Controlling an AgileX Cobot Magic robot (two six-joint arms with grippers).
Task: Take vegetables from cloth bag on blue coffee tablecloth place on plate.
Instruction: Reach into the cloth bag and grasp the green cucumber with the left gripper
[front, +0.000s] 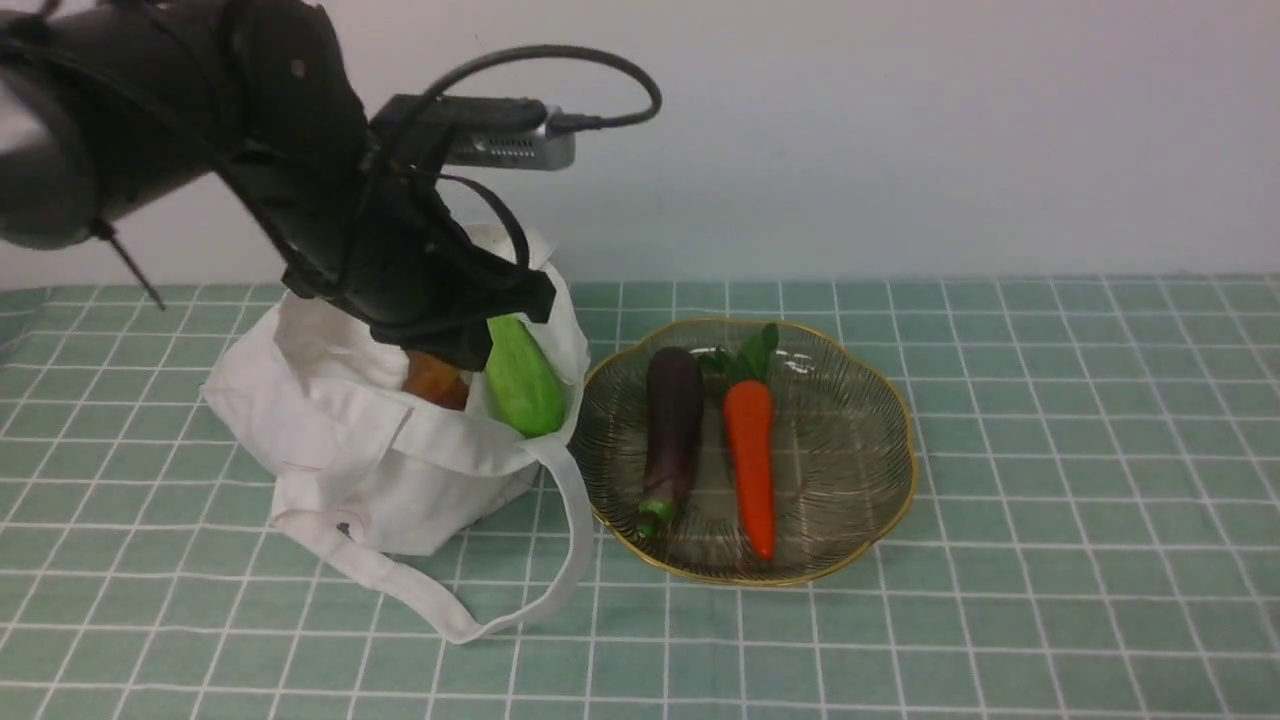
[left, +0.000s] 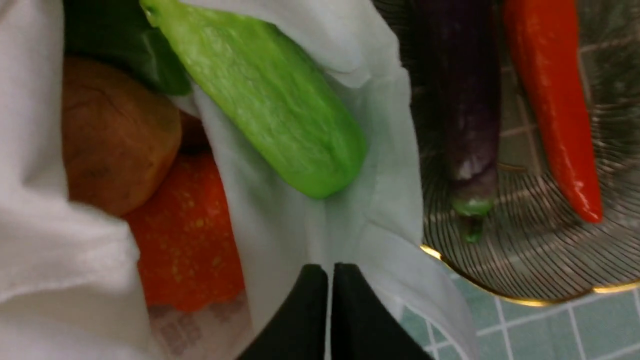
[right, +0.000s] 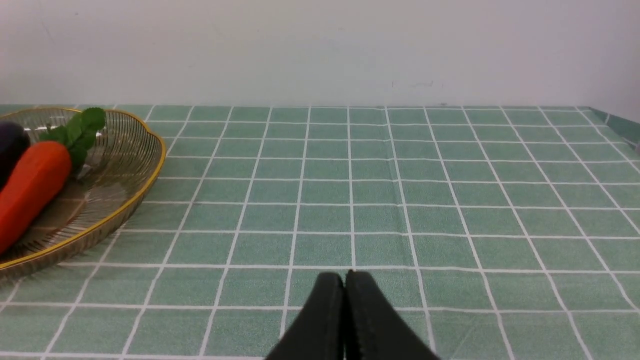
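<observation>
Blue coffee tablecloth (front: 1050, 450): covers the whole surface, lies flat, meets a plain pale wall (front: 900, 130) at the far edge.

Cloth bag (front: 330, 440): slumps on the left half, mouth open, one strap (front: 580, 540) looping forward just beside the plate (front: 905, 480).

Light-green cucumber (front: 524, 380): pokes from the bag mouth, leans on the side nearest the plate.

Also in the bag: a brown potato-like vegetable (left: 115, 135) and something orange (left: 185, 230).

On the plate: eggplant (front: 672, 420) and carrot (front: 750, 450), side by side.

Left gripper (left: 330, 270): hangs over the bag mouth, fingertips pressed together, off the cucumber.

Right gripper (right: 345, 277): sits low over bare cloth, apart from the plate, tips likewise together.

Open cloth right of the plate and along the near edge.
</observation>
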